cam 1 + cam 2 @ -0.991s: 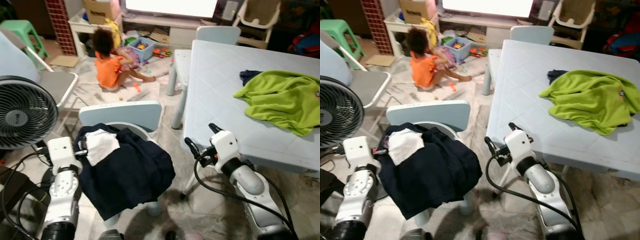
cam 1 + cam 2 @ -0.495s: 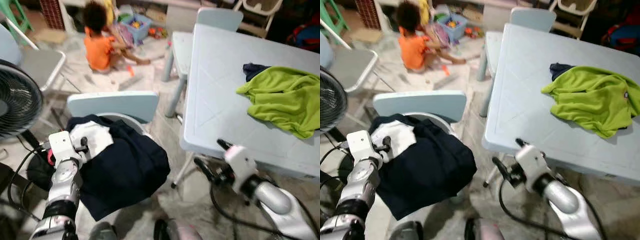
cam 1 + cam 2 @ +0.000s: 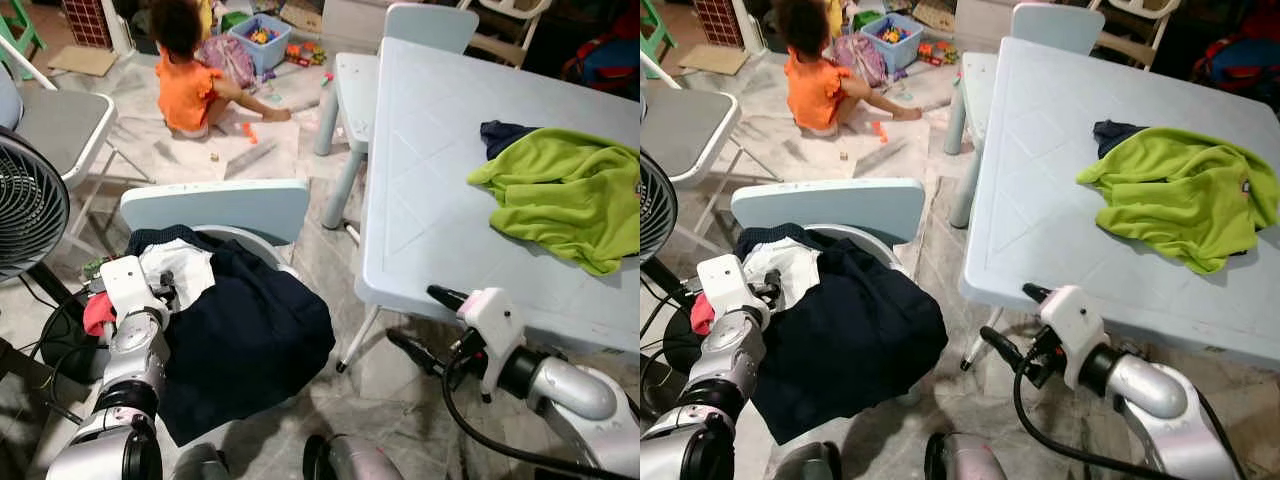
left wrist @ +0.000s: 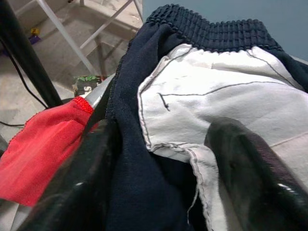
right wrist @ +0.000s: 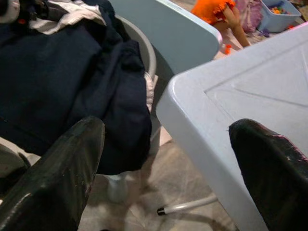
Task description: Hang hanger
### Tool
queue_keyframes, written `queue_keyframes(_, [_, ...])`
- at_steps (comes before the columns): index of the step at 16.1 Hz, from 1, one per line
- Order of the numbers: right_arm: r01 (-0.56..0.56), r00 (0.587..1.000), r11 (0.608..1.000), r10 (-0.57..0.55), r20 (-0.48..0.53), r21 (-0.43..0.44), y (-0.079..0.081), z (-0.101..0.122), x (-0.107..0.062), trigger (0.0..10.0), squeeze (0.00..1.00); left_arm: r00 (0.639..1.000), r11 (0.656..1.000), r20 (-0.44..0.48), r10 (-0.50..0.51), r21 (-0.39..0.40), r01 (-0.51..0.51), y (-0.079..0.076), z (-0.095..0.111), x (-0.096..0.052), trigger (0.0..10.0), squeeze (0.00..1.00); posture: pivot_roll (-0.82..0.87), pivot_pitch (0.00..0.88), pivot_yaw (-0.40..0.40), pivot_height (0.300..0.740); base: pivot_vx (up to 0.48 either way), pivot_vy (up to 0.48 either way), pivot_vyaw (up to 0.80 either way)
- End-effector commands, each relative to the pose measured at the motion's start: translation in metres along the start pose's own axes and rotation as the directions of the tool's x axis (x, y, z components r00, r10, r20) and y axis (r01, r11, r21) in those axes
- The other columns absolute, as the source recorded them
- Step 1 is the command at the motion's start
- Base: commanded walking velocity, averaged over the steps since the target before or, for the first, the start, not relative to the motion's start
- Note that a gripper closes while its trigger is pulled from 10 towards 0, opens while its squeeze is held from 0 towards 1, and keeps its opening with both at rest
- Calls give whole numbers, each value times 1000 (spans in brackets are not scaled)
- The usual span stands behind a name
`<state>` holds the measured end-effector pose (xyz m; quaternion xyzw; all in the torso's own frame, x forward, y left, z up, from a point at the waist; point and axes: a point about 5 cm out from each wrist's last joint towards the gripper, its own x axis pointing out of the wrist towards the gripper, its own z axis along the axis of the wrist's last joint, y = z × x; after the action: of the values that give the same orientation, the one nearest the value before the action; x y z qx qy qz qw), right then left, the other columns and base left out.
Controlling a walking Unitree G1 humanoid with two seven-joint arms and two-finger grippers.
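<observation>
left end effector (image 4: 159, 168) apart, touching dark garment (image 3: 250, 340) on chair (image 3: 215, 205) | right end effector (image 5: 168, 168) apart, beside table (image 3: 450, 200)

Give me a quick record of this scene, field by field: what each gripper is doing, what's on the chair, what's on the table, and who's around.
left gripper: open, fingers at the dark navy garment
right gripper: open, at the table's near corner, holding nothing
chair: pale blue, piled with the navy garment showing a white lining
table: pale blue, with a green garment
person: sitting on the floor beyond the chair
hanger: none visible
</observation>
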<state>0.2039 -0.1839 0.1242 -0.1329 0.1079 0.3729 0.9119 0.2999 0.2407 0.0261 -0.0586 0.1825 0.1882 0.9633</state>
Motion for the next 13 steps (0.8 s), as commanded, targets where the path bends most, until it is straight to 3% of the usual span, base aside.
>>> queue_keyframes(1, [-13,1000,1000,14,-15,3,-1,-1,0,10000,0,999,999,-14,-30,24,30,-8,-3,0,0,0,-233,99,-155,740,0,0,0])
queue_keyframes(8, [10,1000,1000,-10,12,-7,-10,1,18,10000,0,996,996,-85,-17,82,24,-7,-14,-1,0,0,-199,60,-141,740,0,0,0])
queue_keyframes(11, [10,1000,1000,-10,20,-20,-12,1,23,10000,0,998,996,-56,39,87,-34,-1,-11,0,0,0,-193,52,-139,740,0,0,0])
queue_keyframes(13, [15,1000,1000,-14,21,-24,-13,0,24,10000,0,998,986,24,54,157,-57,2,-2,1,0,0,-192,49,-139,740,0,0,0])
